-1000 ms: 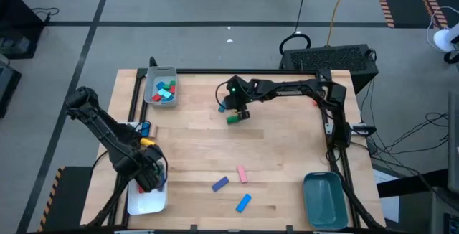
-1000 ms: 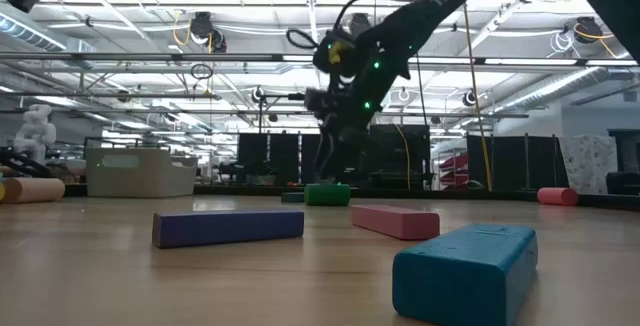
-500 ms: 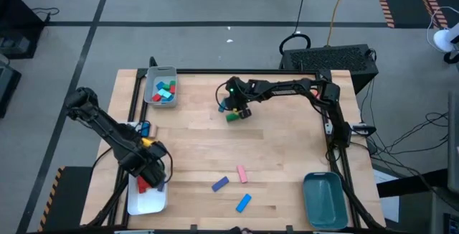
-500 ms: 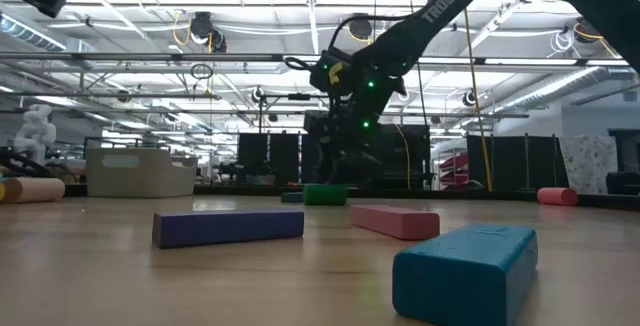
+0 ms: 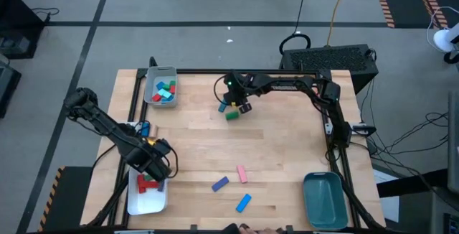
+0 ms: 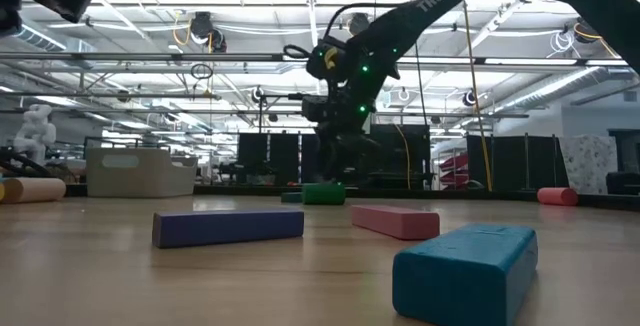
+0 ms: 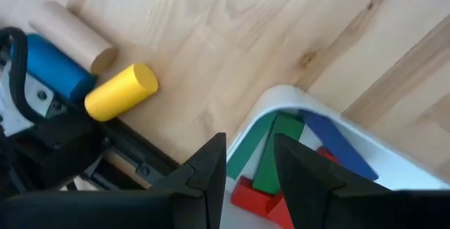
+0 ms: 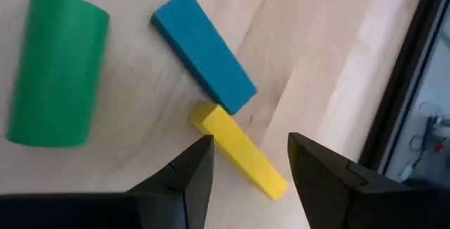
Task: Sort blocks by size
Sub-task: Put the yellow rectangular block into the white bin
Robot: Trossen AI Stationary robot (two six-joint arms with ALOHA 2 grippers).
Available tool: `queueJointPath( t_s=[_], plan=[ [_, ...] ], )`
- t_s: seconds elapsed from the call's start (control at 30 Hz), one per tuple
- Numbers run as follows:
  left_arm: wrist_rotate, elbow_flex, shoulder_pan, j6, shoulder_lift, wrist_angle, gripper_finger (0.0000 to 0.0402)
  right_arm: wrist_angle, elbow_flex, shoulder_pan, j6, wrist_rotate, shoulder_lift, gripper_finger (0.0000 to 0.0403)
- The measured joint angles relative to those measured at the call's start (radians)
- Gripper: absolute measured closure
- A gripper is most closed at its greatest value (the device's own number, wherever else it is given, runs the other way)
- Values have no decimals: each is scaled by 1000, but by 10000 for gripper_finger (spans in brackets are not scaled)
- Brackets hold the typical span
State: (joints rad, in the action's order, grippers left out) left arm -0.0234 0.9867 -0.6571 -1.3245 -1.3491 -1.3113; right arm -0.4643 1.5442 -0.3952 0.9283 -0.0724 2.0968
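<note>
- Blue bar (image 5: 244, 203) – near table edge, centre-right; lies flat, at an angle. In low view it is the closest block (image 6: 465, 269).
- Purple bar (image 5: 220, 184) – just beyond and left of blue bar, apart from it.
- Pink bar (image 5: 242, 174) – beside purple bar, on its right, not touching.
- White tray (image 5: 135, 201) – near left corner; holds red pcs (image 5: 148, 184); left wrist view also shows green bars (image 7: 268, 156) and a blue pc (image 7: 327, 141) inside.
- Teal tray (image 5: 327, 198) – near right corner.
- Left gripper (image 5: 159, 164) – above far end of white tray; fingers (image 7: 211, 173) a narrow gap apart, nothing between them.
- Yellow cyl. (image 7: 121, 92), blue cyl. (image 7: 53, 66), tan cyl. (image 7: 72, 36) – in a group on the wood at left table edge, just outside white tray.
- Green cyl. (image 5: 232, 116) – centre of table, far half; lying on its side.
- Right gripper (image 5: 240, 105) – low over the far-centre group; fingers (image 8: 190, 173) partly apart, holding nothing; yellow bar (image 8: 240, 149) lies on the wood between them.
- Teal bar (image 8: 203, 50) – end touching yellow bar; near green cyl., not touching it.
- Grey tray (image 5: 161, 86) – far left corner; short blocks inside: red, teal, green, blue.
</note>
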Motion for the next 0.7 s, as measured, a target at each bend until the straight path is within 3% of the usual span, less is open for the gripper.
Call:
queueJointPath(
  t_s=[0.23,0.7],
  plan=[
    [-16,0,40,37,0,29,279,-25,2,-51,107,0,16,236],
    [-39,0,154,123,0,79,279,5,2,-89,173,48,42,236]
  ],
)
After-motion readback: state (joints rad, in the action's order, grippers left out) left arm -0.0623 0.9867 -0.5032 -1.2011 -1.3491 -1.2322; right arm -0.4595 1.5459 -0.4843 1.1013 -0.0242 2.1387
